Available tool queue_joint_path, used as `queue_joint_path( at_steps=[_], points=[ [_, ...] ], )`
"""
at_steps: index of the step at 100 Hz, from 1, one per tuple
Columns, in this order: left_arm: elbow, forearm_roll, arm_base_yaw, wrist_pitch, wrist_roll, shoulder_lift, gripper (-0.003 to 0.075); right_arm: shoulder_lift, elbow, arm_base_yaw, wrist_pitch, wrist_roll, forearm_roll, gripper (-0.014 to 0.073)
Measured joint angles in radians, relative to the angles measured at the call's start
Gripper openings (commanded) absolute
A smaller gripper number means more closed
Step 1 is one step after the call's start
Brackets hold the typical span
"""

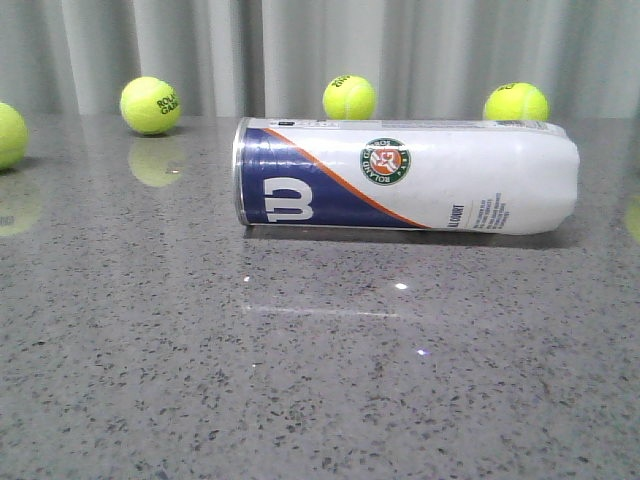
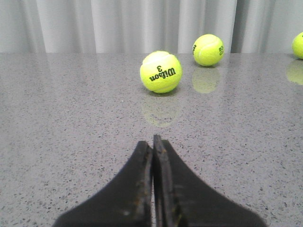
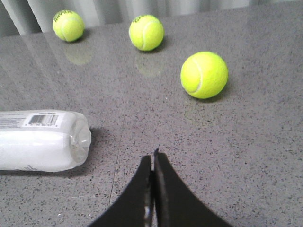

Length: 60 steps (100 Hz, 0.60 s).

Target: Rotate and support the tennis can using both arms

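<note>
Low front view; forward-facing wrist views.

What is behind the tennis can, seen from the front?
Behind the can three balls stand near the curtain: one left, one over its middle, one right. The can hides the lower parts of the last two and the table behind it.

Glossy plastic tennis can (image 1: 405, 177), fuzzy felt balls (image 2: 161, 71), polished speckled stone table (image 1: 300, 380).

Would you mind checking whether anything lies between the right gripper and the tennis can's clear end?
Nothing visible does: only bare grey table separates the shut black right gripper from the long clear-white plastic tennis can.
</note>
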Motion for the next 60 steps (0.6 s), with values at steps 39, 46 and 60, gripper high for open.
queue_joint_path(
  at_steps=[39, 46, 60],
  points=[
    [0.000, 0.000, 0.000, 0.000, 0.000, 0.000, -0.0021, -0.064, 0.015, 0.000, 0.014, 0.000, 0.000, -0.0066],
    [0.000, 0.000, 0.000, 0.000, 0.000, 0.000, -0.0021, -0.064, 0.016, 0.000, 0.016, 0.000, 0.000, -0.0066],
    [0.000, 0.000, 0.000, 0.000, 0.000, 0.000, -0.0021, -0.064, 0.016, 0.000, 0.018, 0.000, 0.000, -0.0066]
  ],
)
